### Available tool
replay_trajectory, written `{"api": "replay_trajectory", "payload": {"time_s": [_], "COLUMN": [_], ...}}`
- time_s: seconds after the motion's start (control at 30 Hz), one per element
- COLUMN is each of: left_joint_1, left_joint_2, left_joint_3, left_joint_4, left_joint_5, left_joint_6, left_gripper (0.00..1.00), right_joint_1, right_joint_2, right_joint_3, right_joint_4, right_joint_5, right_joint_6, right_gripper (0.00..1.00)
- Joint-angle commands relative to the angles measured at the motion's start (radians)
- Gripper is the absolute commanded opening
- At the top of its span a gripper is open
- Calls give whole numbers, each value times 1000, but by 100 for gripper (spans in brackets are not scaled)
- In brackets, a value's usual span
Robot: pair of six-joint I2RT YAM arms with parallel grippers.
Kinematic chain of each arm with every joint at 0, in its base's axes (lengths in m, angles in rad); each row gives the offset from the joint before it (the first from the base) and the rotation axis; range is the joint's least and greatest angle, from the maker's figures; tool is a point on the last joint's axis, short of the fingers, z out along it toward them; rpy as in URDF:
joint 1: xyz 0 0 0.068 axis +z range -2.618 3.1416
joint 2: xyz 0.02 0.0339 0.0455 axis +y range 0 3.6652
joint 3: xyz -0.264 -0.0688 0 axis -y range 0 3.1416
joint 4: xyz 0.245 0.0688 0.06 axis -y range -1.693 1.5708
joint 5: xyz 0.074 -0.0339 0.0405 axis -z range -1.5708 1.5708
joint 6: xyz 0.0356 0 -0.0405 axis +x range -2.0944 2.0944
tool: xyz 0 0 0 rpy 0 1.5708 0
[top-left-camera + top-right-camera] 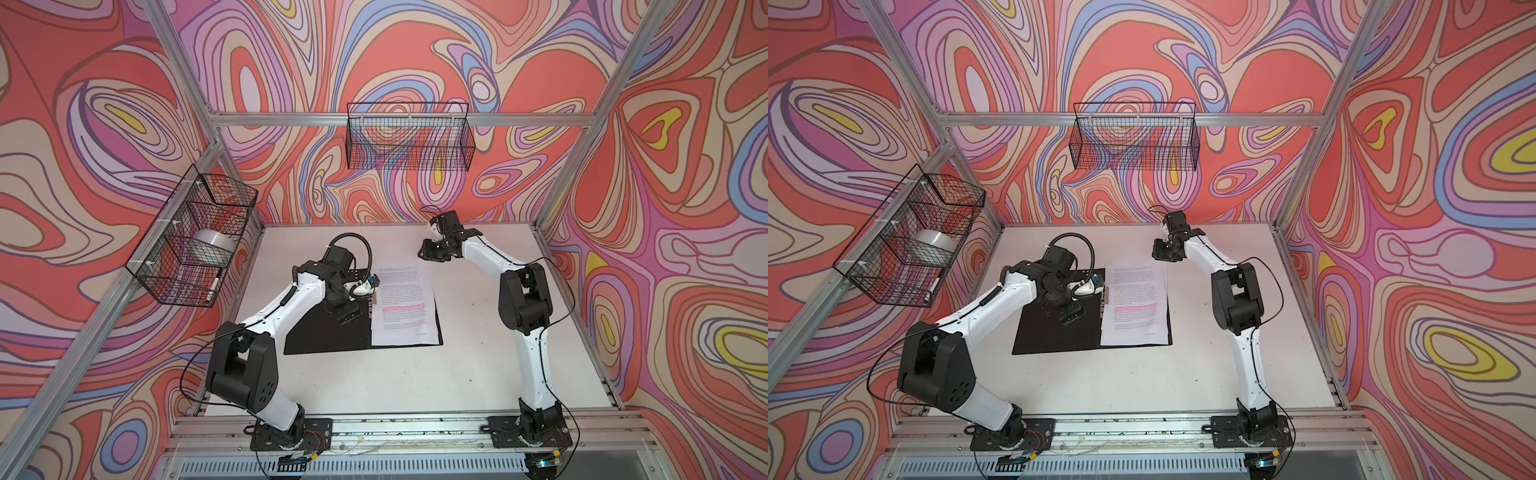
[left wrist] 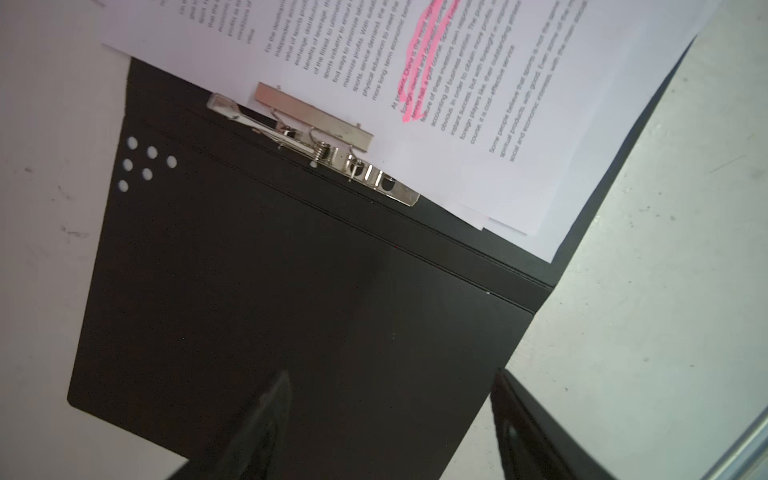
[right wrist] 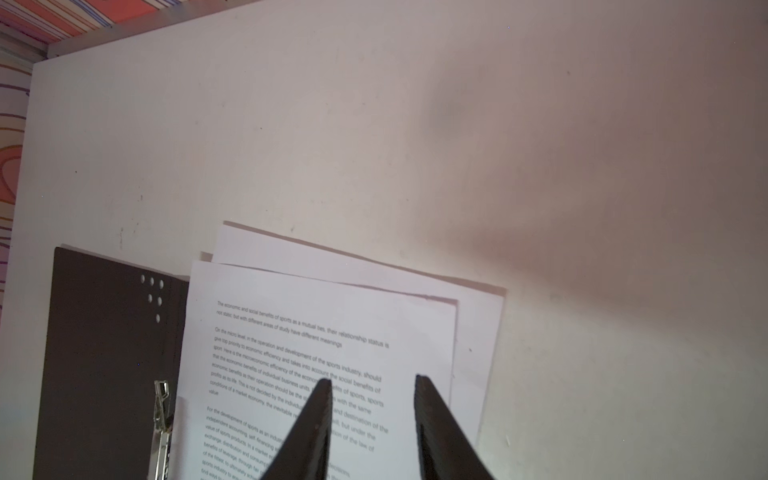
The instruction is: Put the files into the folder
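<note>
The folder (image 1: 324, 336) (image 1: 1050, 336) lies open on the table, black inside up. On its right half the files (image 1: 403, 303) (image 1: 1136, 299) rest a little askew, their far edge past the folder's rim. The metal spine clip (image 2: 316, 120) (image 3: 161, 415) sits with its bar on the sheets' left edge. My left gripper (image 1: 347, 313) (image 2: 390, 419) hovers open over the bare black left flap (image 2: 291, 270), holding nothing. My right gripper (image 1: 430, 253) (image 3: 374, 382) hangs above the far end of the files (image 3: 324, 324), its fingers apart and empty.
A wire basket (image 1: 191, 241) on the left wall holds a white bowl and a marker. Another wire basket (image 1: 409, 137) hangs on the back rail. The white table (image 1: 478, 353) spreads round the folder, framed by aluminium posts.
</note>
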Motion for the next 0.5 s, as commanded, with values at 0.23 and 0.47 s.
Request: {"api": "replay_trajectory", "payload": {"time_s": [0.23,0.47], "left_joint_1": [-207,-330], "left_joint_2": [-125,-133], "left_joint_3": [-219,-297], "left_joint_4": [224,302], "left_joint_5": [-62,-87], "left_joint_6": [208,195], "left_gripper": [82,84], "right_joint_1": [32,41], "right_joint_2": [116,182], "right_joint_3": [94,177], "right_joint_4": [89,108], "right_joint_5": [54,70], "right_joint_6": [-9,-43], "right_gripper": [37,37]}}
